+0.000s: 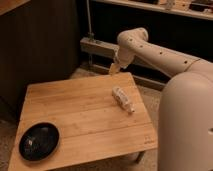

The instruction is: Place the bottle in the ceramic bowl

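Observation:
The bottle (122, 99) lies on its side on the right part of the wooden table (80, 117), cap toward the front right. The ceramic bowl (39, 141) is a glossy black shallow dish at the table's front left corner, far from the bottle. My gripper (115, 69) hangs from the white arm (160, 50) above the table's far right edge, a little behind and above the bottle, not touching it.
A dark wall panel (45, 45) stands behind the table on the left. A low grey ledge with an upright pole (90, 35) runs behind the gripper. My white body (187, 125) fills the right side next to the table's right edge.

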Action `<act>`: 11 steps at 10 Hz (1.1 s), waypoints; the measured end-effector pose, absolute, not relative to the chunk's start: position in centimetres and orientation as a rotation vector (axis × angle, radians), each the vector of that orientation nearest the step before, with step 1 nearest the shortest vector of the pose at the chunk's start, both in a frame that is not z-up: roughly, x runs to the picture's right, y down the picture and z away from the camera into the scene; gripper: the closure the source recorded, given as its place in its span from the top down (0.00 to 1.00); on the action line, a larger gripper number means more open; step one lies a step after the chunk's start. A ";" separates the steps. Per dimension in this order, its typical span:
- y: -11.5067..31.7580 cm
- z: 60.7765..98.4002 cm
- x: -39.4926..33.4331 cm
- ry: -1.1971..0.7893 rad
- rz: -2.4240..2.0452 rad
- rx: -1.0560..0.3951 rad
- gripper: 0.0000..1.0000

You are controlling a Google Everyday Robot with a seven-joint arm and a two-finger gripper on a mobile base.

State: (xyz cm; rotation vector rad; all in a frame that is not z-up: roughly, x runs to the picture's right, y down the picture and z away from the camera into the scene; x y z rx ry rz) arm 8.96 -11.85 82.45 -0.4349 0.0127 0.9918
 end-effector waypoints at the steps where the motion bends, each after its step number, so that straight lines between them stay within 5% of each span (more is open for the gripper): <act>1: -11.9 82.7 10.1 0.013 0.988 -0.449 0.65; 7: -4.8 80.5 9.9 0.002 0.948 -0.566 0.65; 11: 1.1 81.1 7.8 0.007 0.906 -0.513 0.61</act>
